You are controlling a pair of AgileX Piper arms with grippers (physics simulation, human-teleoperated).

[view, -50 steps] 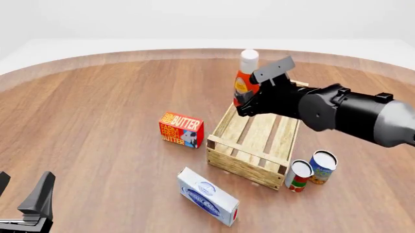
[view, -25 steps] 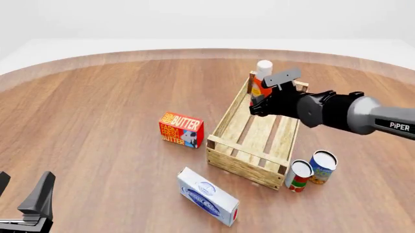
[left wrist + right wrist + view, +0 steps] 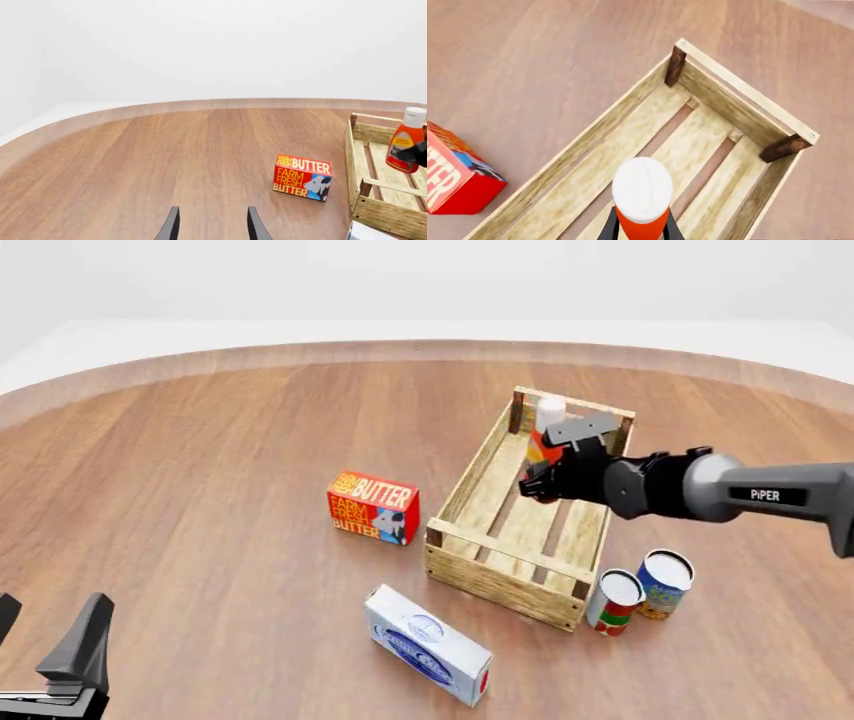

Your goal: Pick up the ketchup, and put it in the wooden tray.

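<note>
Over the far half of the tray (image 3: 497, 502): right hand (image 3: 550, 462) clamped on the ketchup (image 3: 545, 432), bottle upright, white cap up. Front view shows the bottle's lower part below the tray's rim line, inside the walls; whether its base touches the slat floor cannot be told. Right wrist view looks down the bottle: cap (image 3: 642, 189) in the foreground, a dark finger (image 3: 609, 230) pressed on each side of the red-orange body, slats and gaps of the tray (image 3: 714, 84) beneath, two dark corner posts at the far end.

Left wrist view catches the same bottle (image 3: 406, 140) standing within the tray (image 3: 389, 216), label toward that camera, a dark bit of the right hand at its side.

Left hand (image 3: 47, 655) low at the near left corner of the front view, apart and holding nothing; its two fingertips (image 3: 171, 226) show with a clear gap over bare wood.

Also on the surface (image 3: 200, 470):
- butter box (image 3: 372, 506), just left of the tray, apart from it
- white-and-blue box (image 3: 427, 644), lying flat near the tray's near left corner
- two cans, red-and-white (image 3: 614, 602) and blue (image 3: 663, 583), side by side by the tray's near right corner
</note>
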